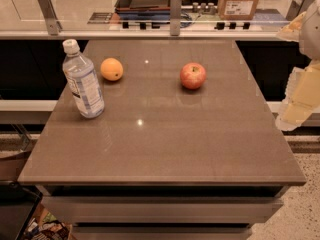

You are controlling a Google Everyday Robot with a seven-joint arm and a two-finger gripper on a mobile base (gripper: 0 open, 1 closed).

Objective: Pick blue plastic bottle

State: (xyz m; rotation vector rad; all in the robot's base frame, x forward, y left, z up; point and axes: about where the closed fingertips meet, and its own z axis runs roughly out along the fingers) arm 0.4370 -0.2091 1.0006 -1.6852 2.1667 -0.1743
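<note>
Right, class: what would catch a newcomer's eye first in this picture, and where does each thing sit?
The tall blue plastic bottle stands at the table's left edge, with an orange just right of it. A red apple sits alone near the middle, and the pale gripper hangs off the table's right side, away from all three.

tabletop [165, 134]: grey-brown, faint speckle, a few glossy white glints. blue plastic bottle [84, 81]: clear body, white cap, pale blue-and-white label. orange [111, 69]: plain orange. apple [192, 75]: red with yellowish patches. claw [296, 109]: cream-white, at far right, off the tabletop's right side. floor [300, 219]: beige, speckled.
</note>
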